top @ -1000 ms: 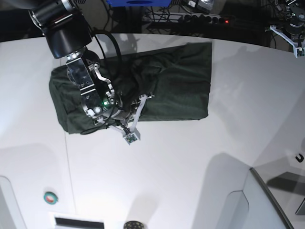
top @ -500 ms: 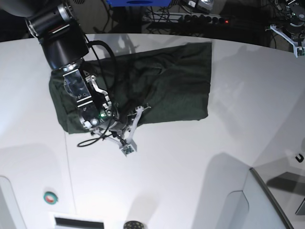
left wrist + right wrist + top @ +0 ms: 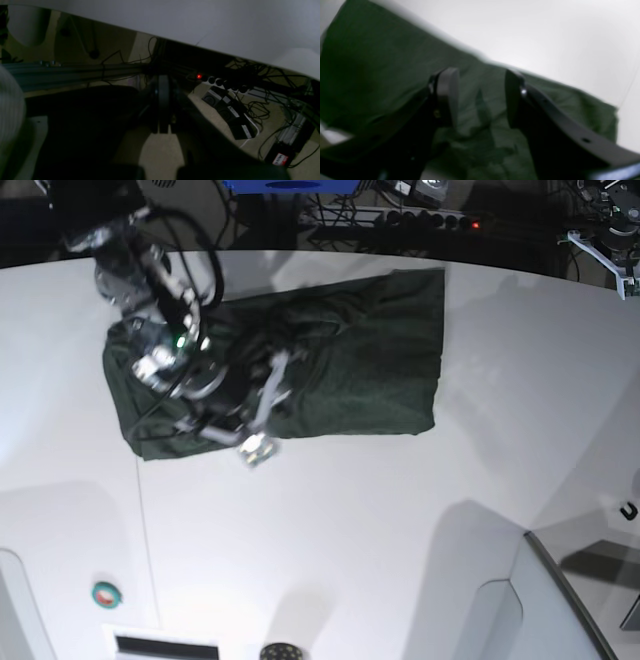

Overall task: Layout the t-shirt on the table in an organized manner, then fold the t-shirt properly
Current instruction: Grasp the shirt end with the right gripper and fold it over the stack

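The dark green t-shirt (image 3: 360, 350) lies folded into a wrinkled rectangle on the white table (image 3: 350, 540), toward the far left. My right arm (image 3: 175, 350) hangs blurred over the t-shirt's left part. In the right wrist view my right gripper (image 3: 480, 97) is open just above the t-shirt (image 3: 382, 75), and only flat cloth shows in the gap between its fingers. My left arm (image 3: 612, 240) is off the table's far right corner. My left gripper (image 3: 162, 102) is shut on nothing and faces the floor past the table edge (image 3: 200, 25).
A thin dark seam (image 3: 143, 520) runs down the table's left side, with a small green and red button (image 3: 107, 593) near the front left. A grey raised edge (image 3: 565, 595) stands at the front right. A power strip (image 3: 225, 82) and cables lie on the floor behind.
My right gripper has opened and let go of the t-shirt. Its arm has swung from the t-shirt's front edge back toward the far left. The left arm has not moved.
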Available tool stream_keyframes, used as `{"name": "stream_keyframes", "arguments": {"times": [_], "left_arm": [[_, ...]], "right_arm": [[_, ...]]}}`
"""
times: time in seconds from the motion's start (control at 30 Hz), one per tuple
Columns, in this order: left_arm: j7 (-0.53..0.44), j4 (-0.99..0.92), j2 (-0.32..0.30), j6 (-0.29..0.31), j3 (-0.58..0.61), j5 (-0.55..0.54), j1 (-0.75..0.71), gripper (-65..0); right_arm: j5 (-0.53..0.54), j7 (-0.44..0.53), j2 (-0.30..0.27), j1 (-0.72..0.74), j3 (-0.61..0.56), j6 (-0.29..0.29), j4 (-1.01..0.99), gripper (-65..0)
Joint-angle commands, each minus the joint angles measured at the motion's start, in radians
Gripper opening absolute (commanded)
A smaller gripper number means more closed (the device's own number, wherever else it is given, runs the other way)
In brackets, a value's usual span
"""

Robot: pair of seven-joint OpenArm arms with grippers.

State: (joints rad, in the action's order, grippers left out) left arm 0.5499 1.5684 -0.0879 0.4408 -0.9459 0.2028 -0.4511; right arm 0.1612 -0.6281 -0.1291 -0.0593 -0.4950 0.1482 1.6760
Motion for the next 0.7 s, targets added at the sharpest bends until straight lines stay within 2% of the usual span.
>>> {"name": "stream_keyframes", "arguments": {"times": [0.0, 0.17, 0.5, 0.67], "left_arm": [[-0.014, 0.014, -0.016, -0.013, -0.006, 0.001, 0.001, -65.0], [-0.014, 0.017, -0.016, -0.013, -0.002, 0.001, 0.004, -65.0], [-0.014, 0.014, -0.016, -0.013, -0.005, 0.001, 0.004, -65.0], [-0.014, 0.014, -0.016, -0.013, -0.005, 0.001, 0.004, -65.0]], "right_arm": [[0.019, 0.024, 0.001, -0.004, -0.041, 0.014, 0.034, -41.0], [0.019, 0.024, -0.01, -0.015, -0.212, 0.008, -0.029, -42.2], [0.021, 0.026, 0.055, -0.015, -0.222, 0.008, -0.187, -42.0], [0.021, 0.03, 0.052, -0.003, -0.222, 0.008, -0.213, -42.8]]}}
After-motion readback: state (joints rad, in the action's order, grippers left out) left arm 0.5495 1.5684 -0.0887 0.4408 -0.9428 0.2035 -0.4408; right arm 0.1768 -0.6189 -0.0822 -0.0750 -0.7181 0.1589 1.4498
